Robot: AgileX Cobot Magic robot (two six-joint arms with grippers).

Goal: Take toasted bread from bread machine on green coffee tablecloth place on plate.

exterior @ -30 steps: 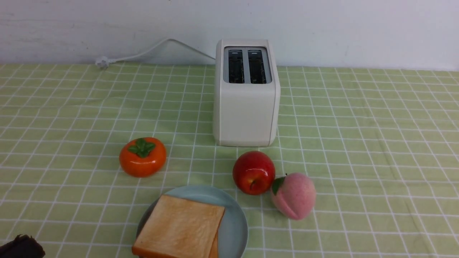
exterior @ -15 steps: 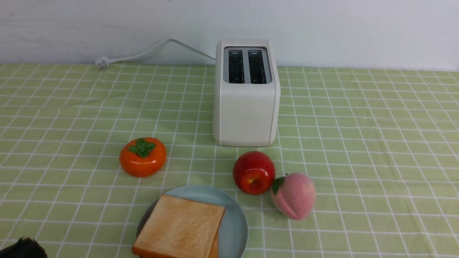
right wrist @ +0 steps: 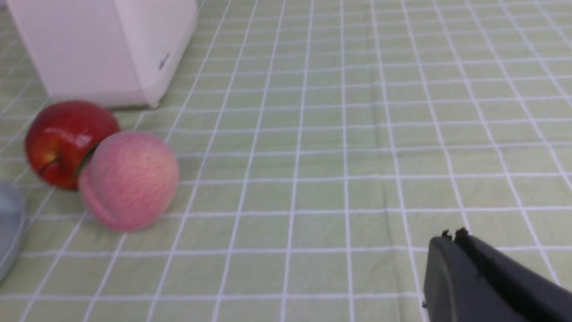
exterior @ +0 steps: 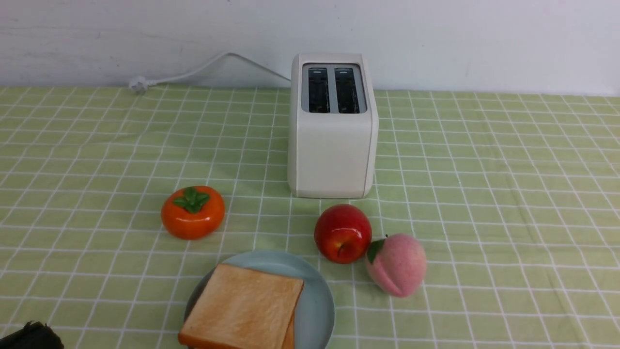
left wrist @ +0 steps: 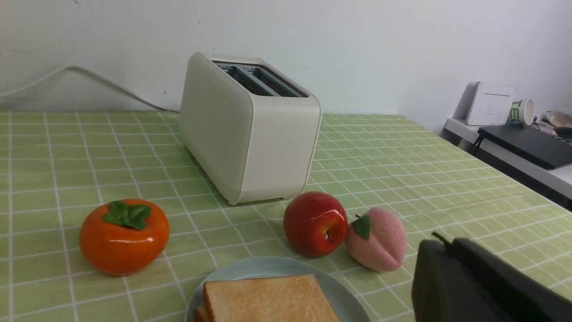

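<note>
Two slices of toasted bread (exterior: 244,306) (left wrist: 268,298) lie stacked on the pale blue-green plate (exterior: 317,305) (left wrist: 344,299) near the front edge of the green coffee tablecloth (exterior: 484,194). Behind stands the white bread machine (exterior: 333,128) (left wrist: 250,129) (right wrist: 103,49), its two dark slots empty. My left gripper (left wrist: 447,243) is shut with nothing in it, high at the near left; only a dark tip of it (exterior: 29,335) shows in the front view. Beside the plate's right, over bare cloth, my right gripper (right wrist: 451,237) is shut and holds nothing.
An orange persimmon (exterior: 193,212) (left wrist: 124,236) sits left of the plate. A red apple (exterior: 343,233) (left wrist: 315,223) (right wrist: 67,141) and a pink peach (exterior: 397,264) (left wrist: 376,239) (right wrist: 127,179) touch each other right of it. The toaster's white cord (exterior: 193,72) runs along the wall.
The dark tip of my left gripper has hardly moved at the bottom left corner. Everything on the cloth stays where it was.
</note>
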